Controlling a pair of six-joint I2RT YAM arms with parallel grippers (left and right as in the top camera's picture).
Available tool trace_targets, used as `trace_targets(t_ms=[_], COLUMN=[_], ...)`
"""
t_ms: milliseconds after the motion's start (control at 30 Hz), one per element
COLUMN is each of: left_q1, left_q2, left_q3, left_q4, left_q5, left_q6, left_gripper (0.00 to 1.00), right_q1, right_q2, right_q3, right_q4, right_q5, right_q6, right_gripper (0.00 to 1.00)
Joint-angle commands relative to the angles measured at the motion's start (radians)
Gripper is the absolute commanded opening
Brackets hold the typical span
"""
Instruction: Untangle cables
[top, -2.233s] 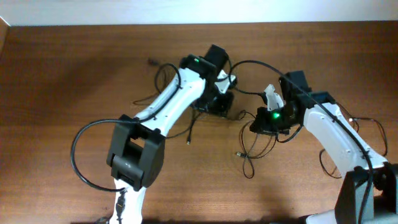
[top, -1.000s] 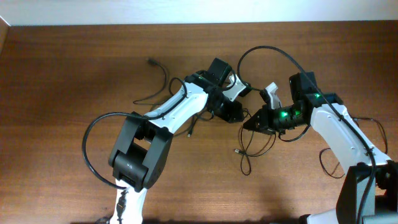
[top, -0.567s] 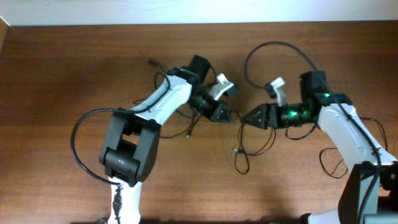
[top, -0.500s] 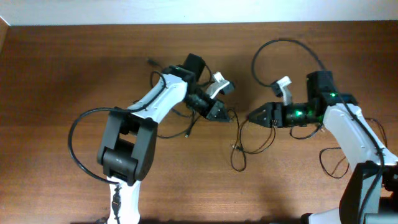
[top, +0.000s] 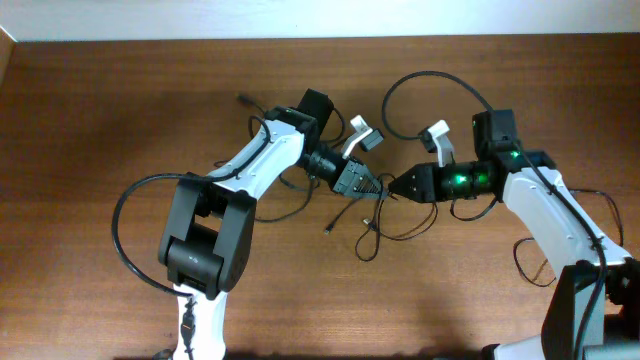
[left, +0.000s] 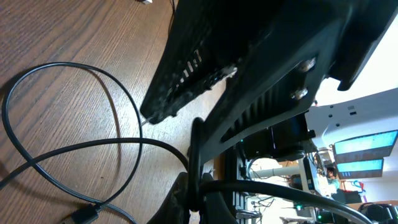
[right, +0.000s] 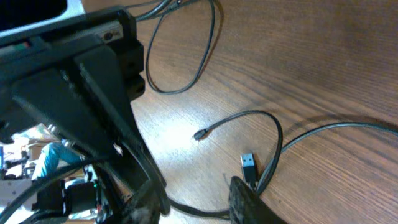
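The cables (top: 372, 232) are thin black wires, looped on the brown table just below both grippers, with a plug end (top: 329, 230) lying loose. My left gripper (top: 371, 188) is shut on one cable strand (left: 193, 155), which rises from between its fingers (left: 194, 200). My right gripper (top: 393, 187) faces it tip to tip, very close. In the right wrist view, the right gripper (right: 196, 205) is open, and a cable (right: 205, 210) runs across the gap between its jaws. A USB plug (right: 247, 167) lies by the right finger (right: 244, 198).
More thin cable trails to a plug end (top: 243, 98) at the back left and under the left arm (top: 262, 160). Further loops (top: 530, 262) lie beside the right arm (top: 545, 215). The arms' own thick cables arch above (top: 430, 78) and at left (top: 128, 235).
Both grippers have closed in on each other at mid-table. The left stayed shut on its strand, and the right jaws opened. The loose loops and plug shifted left and back.
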Motion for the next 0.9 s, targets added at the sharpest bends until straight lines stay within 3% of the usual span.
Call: trace_targets(t_ms=[0,100,133,200,367,500,733,800,833,867], left_q1=[-0.001,-0.001,-0.001,0.002,0.016,0.021,0.021,0.021,0.024,0.024], left_q2=[-0.001,-0.001,-0.001,-0.001,-0.001,-0.001,-0.001,-0.001,-0.001,-0.001], left_q3=[-0.003,-0.003,-0.003,-0.003,-0.003,-0.003,-0.003,-0.003,-0.003,-0.003], left_q4=[-0.007,-0.021,-0.021,-0.021,-0.022,-0.021,0.020,0.096,0.167,0.194], left_q5=[0.034,0.031,0.030,0.030,0.031,0.029,-0.069,-0.069,-0.069,-0.069], left_q6=[0.019,0.019,0.019,0.019,-0.016,-0.068,-0.217,-0.341,-0.497,-0.573], left_gripper=[0.00,0.00,0.01,0.33,0.57,0.49,0.46,0.47,0.48,0.51], right_q1=[0.030,0.033,0.038,0.041,0.041,0.041,0.041,0.041,0.041,0.041], right_q2=[0.003,0.003,0.003,0.003,0.003,0.003,0.003,0.003,0.003,0.003], right_q3=[-0.004,-0.004,-0.004,-0.004,-0.004,-0.004,-0.004,-0.004,-0.004,-0.004], right_q4=[0.040,0.079,0.085,0.084,0.086,0.085,0.085,0.084,0.085,0.085], right_q5=[0.032,0.085,0.085,0.110,0.160,0.240,0.266,0.265,0.266,0.266], right_q6=[0.023,0.060,0.060,0.059,0.055,0.014,0.009,0.010,0.010,0.010], right_gripper=[0.28,0.04,0.04,0.04,0.04,0.04,0.04,0.04,0.04,0.04])
